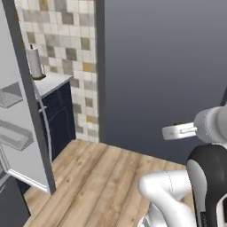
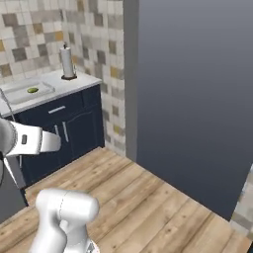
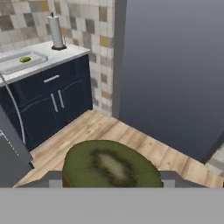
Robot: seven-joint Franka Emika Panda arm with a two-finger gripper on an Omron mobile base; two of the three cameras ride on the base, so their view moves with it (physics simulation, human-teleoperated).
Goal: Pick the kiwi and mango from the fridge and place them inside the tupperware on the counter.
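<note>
While partly closed, fingers (image 3: pixel 168 177) grip the kiwi (image 3: pixel 111 165).

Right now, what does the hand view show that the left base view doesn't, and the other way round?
Hand view: the kiwi, cut face up, sits close up in the gripper. Farther off, the tupperware rests on the counter with the mango inside.

Left base view: the open fridge door with its bins, and the robot's white arm.

Both: the paper towel roll, the navy cabinets, the tiled wall and the wood floor.
</note>
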